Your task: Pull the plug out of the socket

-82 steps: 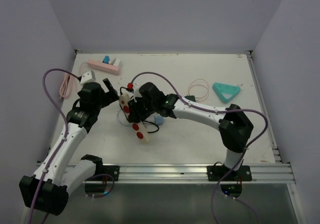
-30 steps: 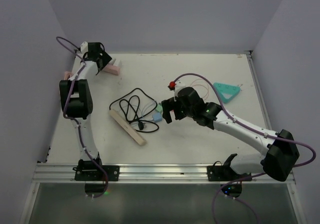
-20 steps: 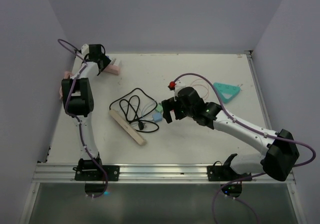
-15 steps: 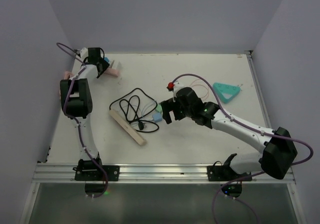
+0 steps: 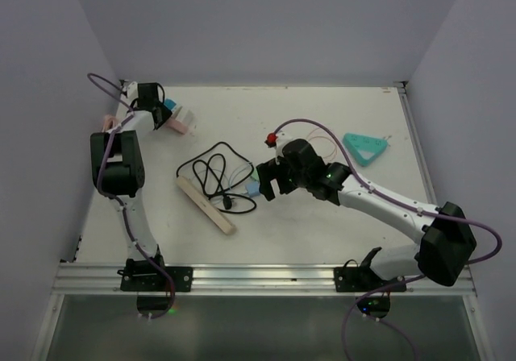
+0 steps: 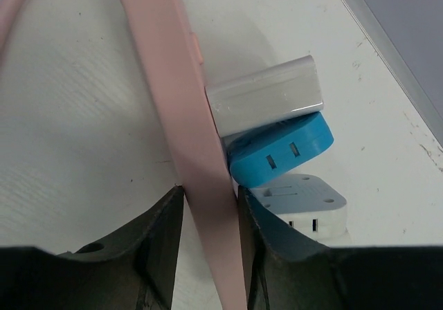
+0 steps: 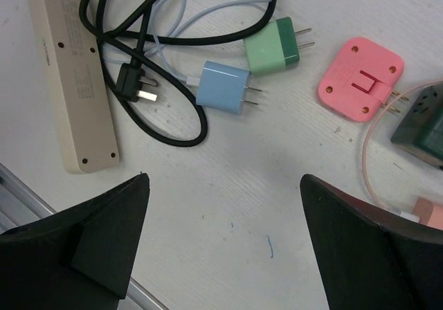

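Our left gripper (image 6: 210, 210) clamps narrow on the pink power strip (image 6: 173, 81), whose long axis runs straight ahead of it. The blue plug (image 6: 280, 151) juts from the strip's right face, while our right gripper (image 7: 223, 182), jaws spread wide, hangs well away.

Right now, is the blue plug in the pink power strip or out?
In. The blue plug sits flush against the pink power strip, beside the white charger, no prongs showing in the left wrist view.
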### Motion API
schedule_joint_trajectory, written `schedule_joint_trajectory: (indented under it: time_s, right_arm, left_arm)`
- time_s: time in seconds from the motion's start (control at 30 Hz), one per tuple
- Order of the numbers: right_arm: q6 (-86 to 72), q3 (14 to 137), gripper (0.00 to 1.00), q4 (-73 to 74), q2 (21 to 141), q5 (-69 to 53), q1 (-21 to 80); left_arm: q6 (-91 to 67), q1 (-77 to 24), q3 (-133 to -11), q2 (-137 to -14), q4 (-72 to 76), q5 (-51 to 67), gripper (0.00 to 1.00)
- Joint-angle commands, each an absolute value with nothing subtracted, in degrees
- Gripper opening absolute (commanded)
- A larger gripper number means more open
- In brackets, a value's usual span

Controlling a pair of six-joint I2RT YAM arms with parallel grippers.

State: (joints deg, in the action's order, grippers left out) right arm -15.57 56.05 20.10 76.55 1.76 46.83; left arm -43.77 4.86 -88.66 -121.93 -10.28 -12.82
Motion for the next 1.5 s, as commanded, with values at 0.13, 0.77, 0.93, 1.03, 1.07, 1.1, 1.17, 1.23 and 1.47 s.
schedule_joint_trajectory:
  time_s: [0.13,0.77,0.93,1.03,1.07,1.1,1.17,1.23,1.47]
  right_arm:
    - [-12.6,63.3,0.93,17.6,83.2,-3.8,50.2]
    - [-11.1,94.6,0.82,24.6,120.4,-1.6,63.2]
    - [-14.0,90.8,0.52,24.6,119.9,6.3,62.8]
    - [-15.6,85.7,0.28,24.4,116.9,9.8,61.2]
    - [-16.8,82.7,0.13,24.4,115.9,10.8,60.0]
    - [-17.4,81.3,0.07,24.3,113.8,11.9,59.2]
    - [-19.1,77.0,0.00,24.3,111.8,14.4,56.5]
    - [-20.6,74.5,0.00,24.5,108.8,15.1,54.1]
    - [-25.2,64.9,0.00,26.6,101.1,20.0,44.3]
  left_arm:
    - [-41.9,5.6,-75.8,-116.6,-12.7,-8.3,0.39]
    - [-40.1,5.4,-66.2,-107.7,-11.2,-7.5,0.43]
    - [-39.3,5.4,-65.6,-107.4,-11.4,-7.8,0.44]
    - [-39.2,5.4,-65.0,-107.1,-11.3,-7.7,0.44]
    - [-39.2,5.4,-65.0,-107.1,-11.3,-7.6,0.45]
    - [-39.0,5.4,-65.0,-107.1,-11.4,-7.6,0.45]
    - [-38.8,5.4,-64.7,-107.1,-11.3,-7.2,0.46]
    - [-38.5,5.4,-64.3,-107.1,-11.3,-7.1,0.46]
    - [-38.0,5.3,-63.6,-107.0,-12.0,-5.2,0.48]
